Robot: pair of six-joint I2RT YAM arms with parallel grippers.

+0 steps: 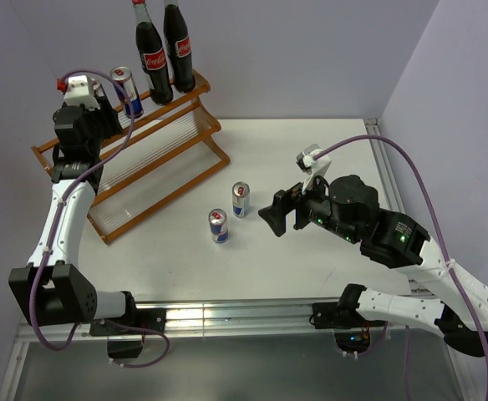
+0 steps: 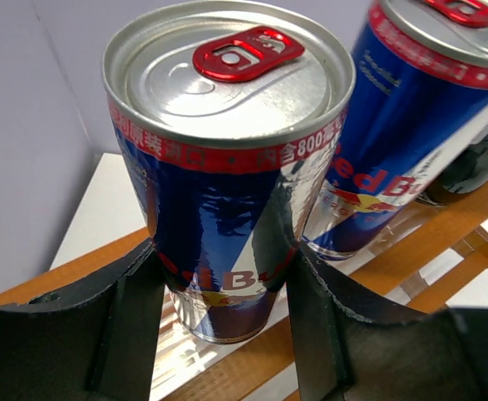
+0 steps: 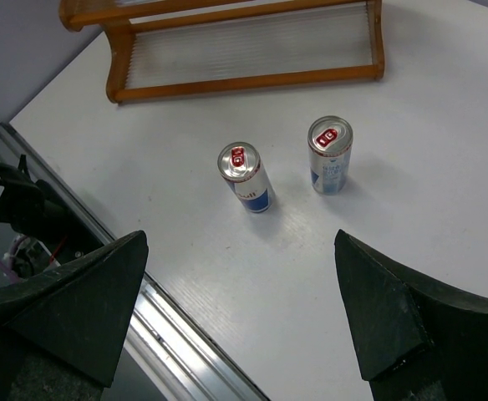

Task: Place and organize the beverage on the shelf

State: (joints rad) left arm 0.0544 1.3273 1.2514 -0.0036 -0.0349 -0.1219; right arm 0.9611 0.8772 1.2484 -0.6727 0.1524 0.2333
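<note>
Fingers of left gripper clamping energy-drink can on shelf top tier, second can just right, right gripper spread wide beside near can, far can.

a white table stands in a corner of plain pale lilac walls: the far wall, the left wall, the right wall. a metal rail with a bright glare runs along its near edge, over a dark grey floor.
</note>
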